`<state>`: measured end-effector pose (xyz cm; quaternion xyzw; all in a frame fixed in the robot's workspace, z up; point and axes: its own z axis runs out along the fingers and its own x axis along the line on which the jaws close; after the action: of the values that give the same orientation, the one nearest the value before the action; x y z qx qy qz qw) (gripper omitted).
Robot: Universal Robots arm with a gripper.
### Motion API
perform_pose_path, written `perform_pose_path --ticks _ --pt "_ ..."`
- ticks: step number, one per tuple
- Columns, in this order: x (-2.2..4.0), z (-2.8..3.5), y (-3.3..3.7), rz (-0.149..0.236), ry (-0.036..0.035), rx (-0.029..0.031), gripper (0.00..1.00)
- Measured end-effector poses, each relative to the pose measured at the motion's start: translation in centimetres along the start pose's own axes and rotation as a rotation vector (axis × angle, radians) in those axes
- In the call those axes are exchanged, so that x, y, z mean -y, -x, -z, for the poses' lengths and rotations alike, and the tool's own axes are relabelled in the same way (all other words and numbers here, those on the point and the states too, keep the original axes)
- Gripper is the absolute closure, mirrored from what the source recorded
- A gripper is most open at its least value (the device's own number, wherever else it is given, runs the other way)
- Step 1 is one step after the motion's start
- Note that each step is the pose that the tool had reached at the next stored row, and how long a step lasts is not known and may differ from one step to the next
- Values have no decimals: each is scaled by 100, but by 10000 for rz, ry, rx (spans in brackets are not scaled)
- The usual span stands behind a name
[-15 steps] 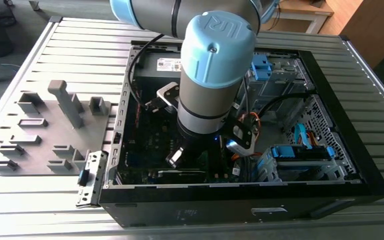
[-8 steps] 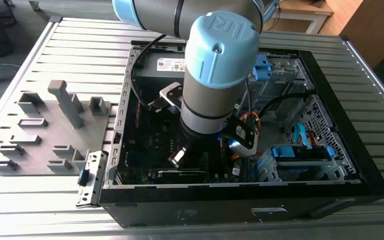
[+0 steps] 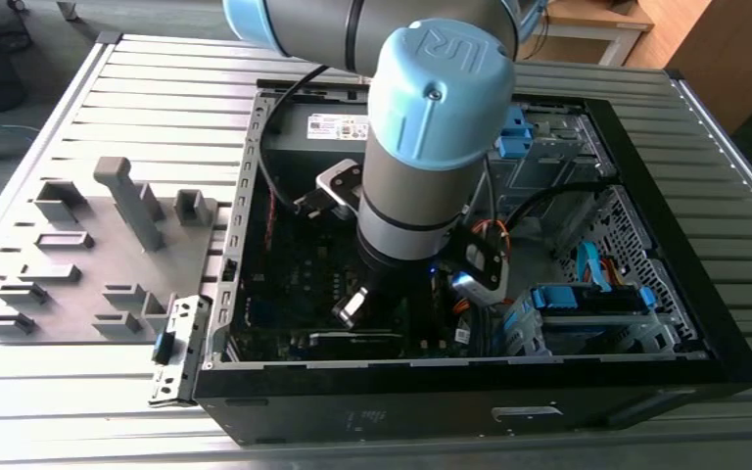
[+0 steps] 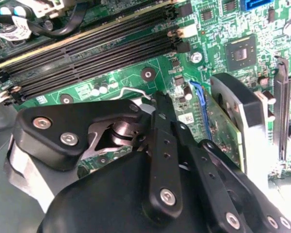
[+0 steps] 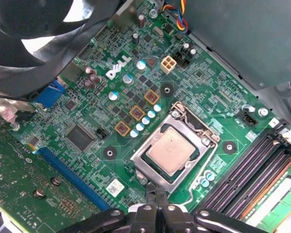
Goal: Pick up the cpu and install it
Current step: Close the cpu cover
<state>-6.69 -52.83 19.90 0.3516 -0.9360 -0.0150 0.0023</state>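
In the exterior view the arm [image 3: 422, 147] reaches down into the open computer case [image 3: 481, 382], which sits on a slatted table [image 3: 89, 392]; a grey tray [image 3: 75, 264] with raised blocks lies at the case's nine o'clock. In the first wrist view the cpu [image 5: 169, 152] sits flat inside the metal-framed socket [image 5: 174, 150] on the green motherboard [image 5: 77, 170], and the gripper [image 5: 156, 196] at the socket's six o'clock has its fingertips drawn together, holding nothing. In the second wrist view the gripper [image 4: 161, 104] hangs over the board, memory slots [image 4: 87, 53] at its eleven o'clock.
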Motion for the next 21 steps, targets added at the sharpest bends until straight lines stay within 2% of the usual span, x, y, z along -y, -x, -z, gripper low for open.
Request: perform_pose_path --ticks 10,21 --pt "-13 46 29 0 0 0 89" --pt "-80 174 88 1 0 -1 89"
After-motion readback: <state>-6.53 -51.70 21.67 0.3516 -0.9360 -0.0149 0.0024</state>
